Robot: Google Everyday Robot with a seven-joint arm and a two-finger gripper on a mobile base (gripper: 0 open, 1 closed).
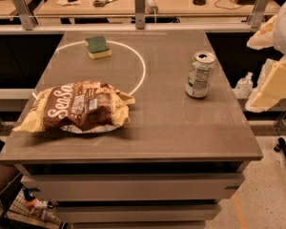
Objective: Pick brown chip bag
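The brown chip bag (pixel 78 107) lies crinkled on its side at the front left of the grey table (pixel 181 128). It has pale yellow ends and white script lettering, and a white panel shows underneath. My gripper is in view. Its cream and white parts (pixel 276 78) show at the right edge, beyond the table's right side and far from the bag.
An opened drink can (pixel 200 74) stands upright at the table's right. A green and yellow sponge (pixel 97 47) lies at the back, inside a white circle (pixel 142 70) marked on the top. A railing and desks stand behind. A small bottle (pixel 243 86) sits off the right side.
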